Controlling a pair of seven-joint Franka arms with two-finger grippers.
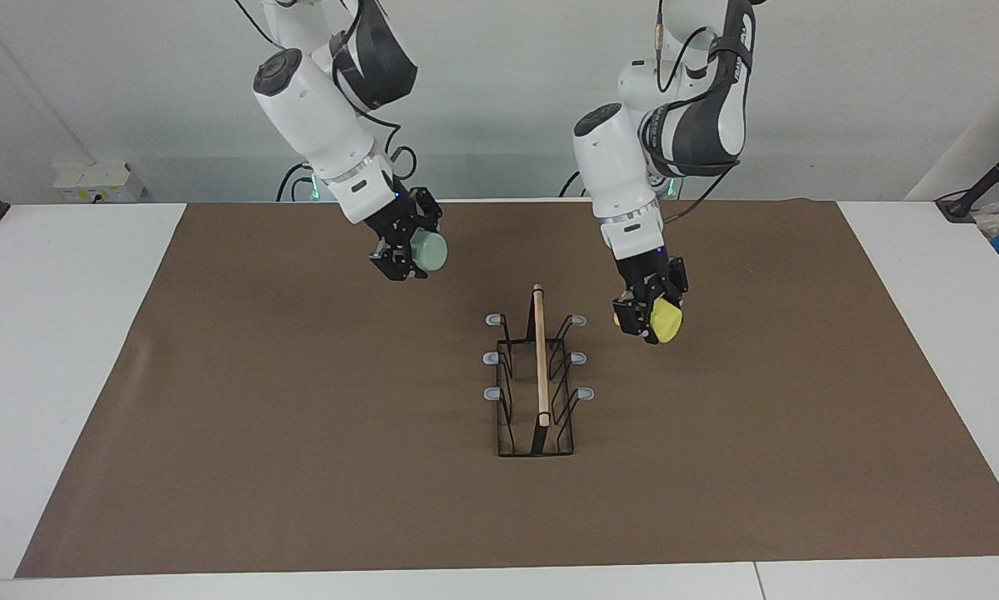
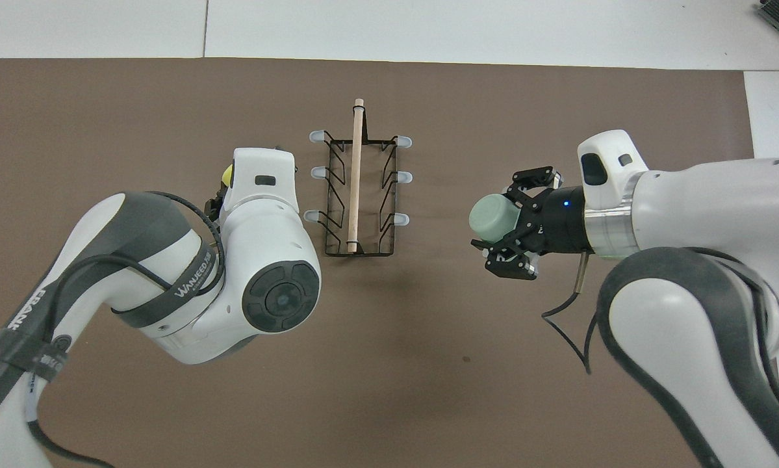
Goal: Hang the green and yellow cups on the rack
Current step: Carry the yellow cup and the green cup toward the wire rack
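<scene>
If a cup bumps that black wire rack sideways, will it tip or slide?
The rack looks light: thin wire and one wooden rod, so it would probably slide on the brown mat. Its base is narrow for its height, so a high sideways bump might tip it.

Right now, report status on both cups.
Left gripper holds yellow cup beside rack. Right gripper holds green cup, airborne. All six prongs free.

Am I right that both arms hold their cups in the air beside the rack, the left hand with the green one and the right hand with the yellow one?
Not quite: the colours are swapped. The facing view shows the left hand holding the yellow cup and the right hand holding the green cup. The rest holds: both cups are in the air beside the rack, whose prongs are bare.
</scene>
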